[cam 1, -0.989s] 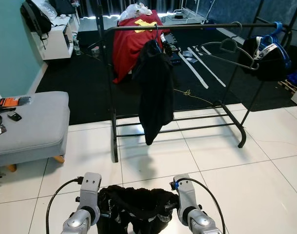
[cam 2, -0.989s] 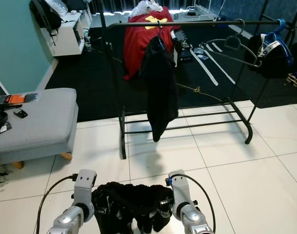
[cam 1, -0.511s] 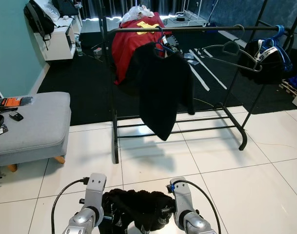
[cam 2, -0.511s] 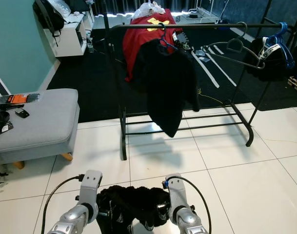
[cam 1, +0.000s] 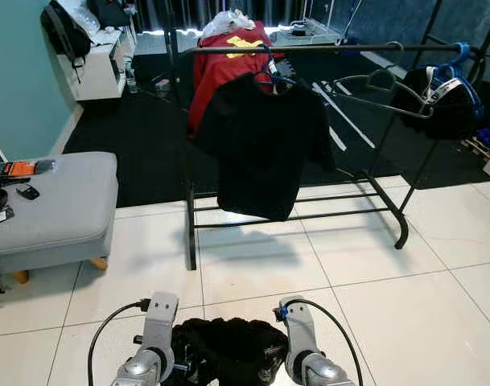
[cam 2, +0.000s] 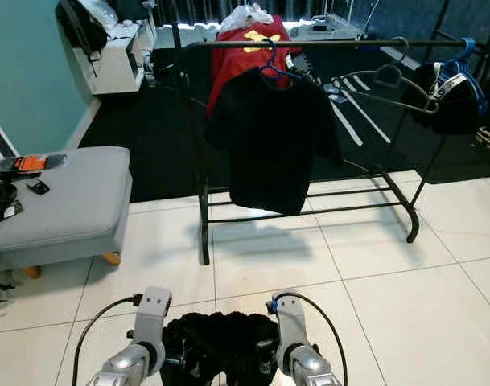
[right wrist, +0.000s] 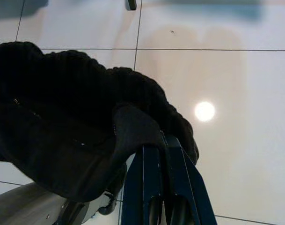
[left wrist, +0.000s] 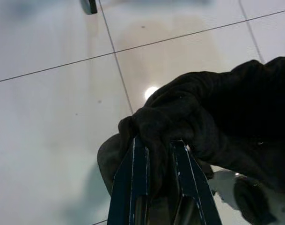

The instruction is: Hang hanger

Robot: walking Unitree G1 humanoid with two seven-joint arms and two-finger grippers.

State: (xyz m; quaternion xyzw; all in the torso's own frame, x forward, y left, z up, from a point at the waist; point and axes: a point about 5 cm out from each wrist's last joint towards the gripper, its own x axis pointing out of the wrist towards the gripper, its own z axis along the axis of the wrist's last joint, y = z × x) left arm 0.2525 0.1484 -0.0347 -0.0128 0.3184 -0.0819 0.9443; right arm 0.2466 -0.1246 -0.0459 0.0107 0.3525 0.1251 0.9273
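A bunched black garment (cam 1: 228,350) hangs low in front of me between my two arms, above the white tiles. My left gripper (left wrist: 157,144) is shut on a fold of that cloth, and my right gripper (right wrist: 162,140) is shut on another fold. Ahead stands a black clothes rack (cam 1: 341,48). A black T-shirt (cam 1: 261,145) hangs from its rail on a blue hanger (cam 1: 269,71), facing me. An empty grey hanger (cam 1: 373,80) hangs further right on the rail. No hanger can be made out inside the held garment.
A grey ottoman (cam 1: 51,201) with small items stands at the left. A red garment (cam 1: 220,60) lies behind the rack, and dark clothes on blue hangers hang at its right end. White tile floor (cam 1: 373,281) lies between me and the rack.
The black T-shirt on the rack has swung round from edge-on to facing me flat. The held garment and both arms sit a little lower in the picture.
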